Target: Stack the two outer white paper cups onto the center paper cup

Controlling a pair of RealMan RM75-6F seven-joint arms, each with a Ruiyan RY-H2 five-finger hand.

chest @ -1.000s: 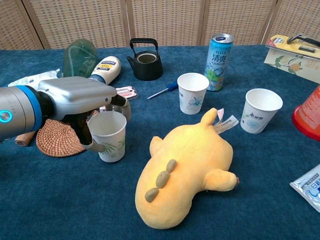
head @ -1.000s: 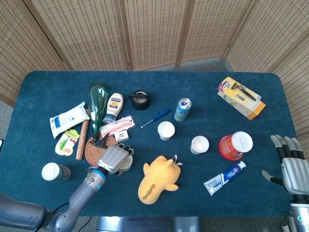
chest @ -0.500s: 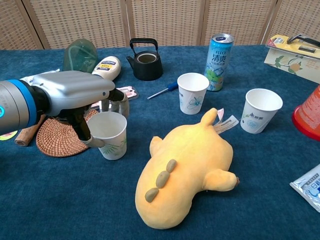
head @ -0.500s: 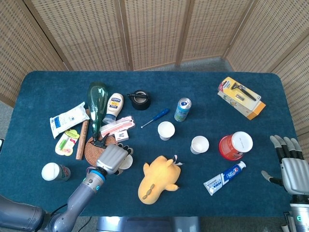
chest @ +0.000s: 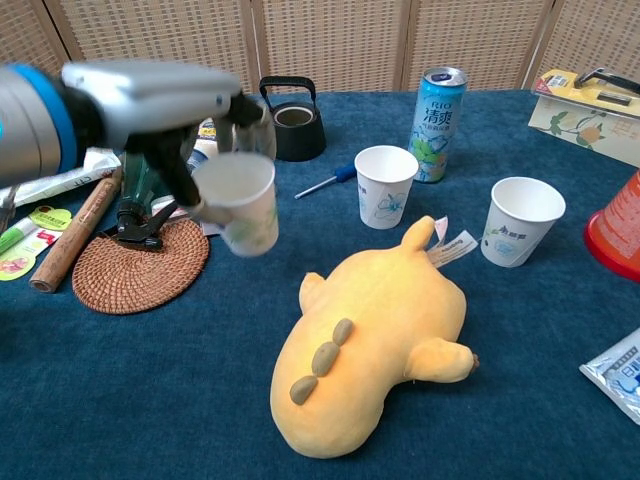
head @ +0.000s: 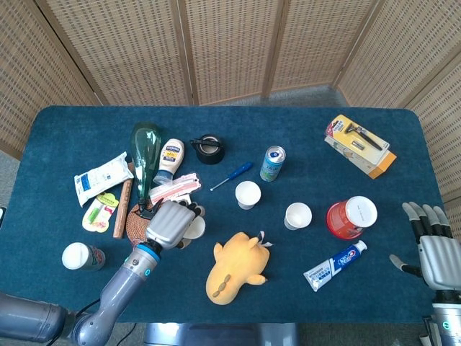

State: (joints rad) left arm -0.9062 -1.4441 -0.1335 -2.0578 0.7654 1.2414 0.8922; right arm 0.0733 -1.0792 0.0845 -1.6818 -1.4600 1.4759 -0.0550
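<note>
My left hand (chest: 160, 110) grips a white paper cup (chest: 240, 203) and holds it in the air above the cloth; the head view shows this hand (head: 170, 223) over the cup (head: 194, 228) next to the plush. The center paper cup (chest: 385, 186) stands upright by the blue can, also visible as the center cup (head: 248, 194). The right outer paper cup (chest: 521, 220), seen from above as cup (head: 297, 215), stands upright beside the red tub. My right hand (head: 432, 245) hovers open at the table's right edge, away from all cups.
A yellow plush (chest: 375, 335) lies in front of the held cup and the other cups. A blue can (chest: 438, 110), black teapot (chest: 288, 118), screwdriver (head: 232, 175), woven coaster (chest: 138, 267), green bottle (head: 145, 155), red tub (head: 351, 216) and toothpaste (head: 336, 265) crowd the blue cloth.
My left hand has lifted the paper cup off the cloth and carried it up and slightly toward the center. The right hand has stayed put.
</note>
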